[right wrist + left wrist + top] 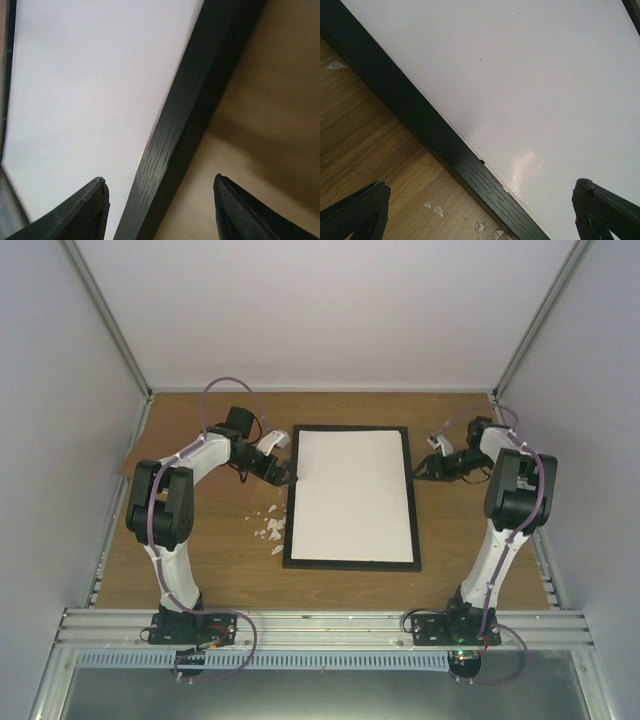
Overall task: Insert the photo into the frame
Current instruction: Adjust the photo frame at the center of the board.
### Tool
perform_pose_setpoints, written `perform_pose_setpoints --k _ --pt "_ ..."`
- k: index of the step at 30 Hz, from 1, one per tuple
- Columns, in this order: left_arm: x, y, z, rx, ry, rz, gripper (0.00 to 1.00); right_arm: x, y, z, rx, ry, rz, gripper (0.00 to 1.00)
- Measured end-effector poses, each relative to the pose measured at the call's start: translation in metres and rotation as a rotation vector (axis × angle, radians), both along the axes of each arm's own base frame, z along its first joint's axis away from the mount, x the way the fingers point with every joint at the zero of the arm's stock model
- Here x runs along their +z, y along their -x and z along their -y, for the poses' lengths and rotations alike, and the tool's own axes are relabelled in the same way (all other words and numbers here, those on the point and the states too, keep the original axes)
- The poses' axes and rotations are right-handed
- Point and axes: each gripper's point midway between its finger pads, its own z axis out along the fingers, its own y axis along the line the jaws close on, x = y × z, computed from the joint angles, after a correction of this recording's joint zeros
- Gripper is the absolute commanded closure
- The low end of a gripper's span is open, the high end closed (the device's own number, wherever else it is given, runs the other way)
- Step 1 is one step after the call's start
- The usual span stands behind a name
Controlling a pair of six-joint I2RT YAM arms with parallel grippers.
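The black frame (349, 430) lies flat in the middle of the wooden table, and a plain white sheet (350, 495) fills it. The photo's printed side is out of view; I cannot tell whether the white sheet is its back. My left gripper (285, 475) is open at the frame's upper left side. In the left wrist view this gripper (482, 182) straddles the black rail (420, 120) with its fingers wide apart. My right gripper (420, 468) is open at the upper right side. In the right wrist view it (160, 178) straddles the right rail (190, 100), with a gap on both sides.
Small white scraps (270, 530) are scattered on the wood left of the frame, also in the left wrist view (439, 211). A thin brown board (150, 445) lies at the far left under the left arm. Grey walls and metal posts close in the table.
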Motion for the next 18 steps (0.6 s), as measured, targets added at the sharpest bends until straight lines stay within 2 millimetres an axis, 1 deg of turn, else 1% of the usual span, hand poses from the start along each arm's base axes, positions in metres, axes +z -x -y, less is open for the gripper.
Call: perform_pose_setpoints --k 2,5,8,11,13,14,18 --pt "0.0 -0.001 0.0 0.002 0.0 0.002 0.01 0.015 -0.023 0.005 -0.013 0.051 0.103 0.43" --pt "0.0 -0.001 0.0 0.003 -0.003 0.005 0.01 0.041 -0.054 0.003 -0.017 0.111 0.258 0.46" --pt "0.0 -0.002 -0.001 0.005 -0.006 0.006 0.01 0.064 -0.088 -0.009 -0.009 0.157 0.389 0.48" --pt "0.0 -0.003 -0.002 0.008 -0.011 0.008 0.01 0.078 -0.118 -0.028 -0.009 0.184 0.477 0.45" --pt "-0.001 -0.003 -0.004 0.011 -0.016 0.009 0.01 0.077 -0.135 -0.037 -0.019 0.215 0.512 0.44" --pt "-0.001 -0.004 -0.005 0.014 -0.019 0.009 0.01 0.074 -0.14 -0.042 -0.022 0.23 0.518 0.44" --pt "-0.002 -0.005 -0.01 0.026 -0.03 0.008 0.01 0.056 -0.161 -0.052 -0.048 0.315 0.531 0.41"
